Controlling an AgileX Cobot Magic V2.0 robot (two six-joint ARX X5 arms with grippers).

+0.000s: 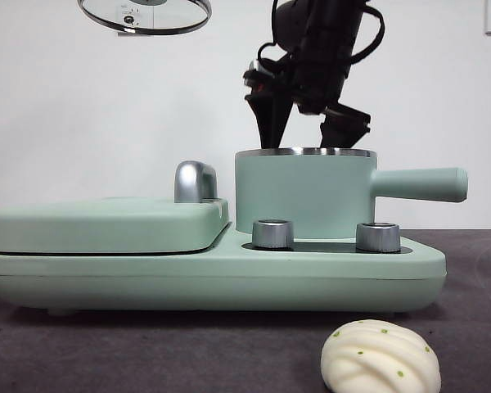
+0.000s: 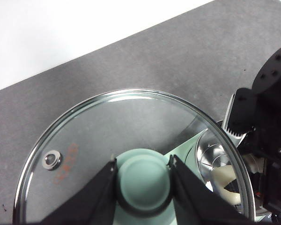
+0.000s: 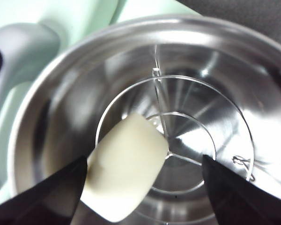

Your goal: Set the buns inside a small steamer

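The small steamer stands uncovered on the right of a green cooker base, its handle pointing right. My right gripper hangs open just over its rim. In the right wrist view the smooth oblong bun lies inside the steel pot, beside one jaw, with the jaws wide apart. My left gripper is shut on the lid's green knob and holds the glass lid high at the upper left. The ridged bun with green specks lies on the dark table at the front right.
A flat closed griddle section with a chrome handle fills the left of the cooker base. Two steel knobs sit in front of the pot. A white wall is behind.
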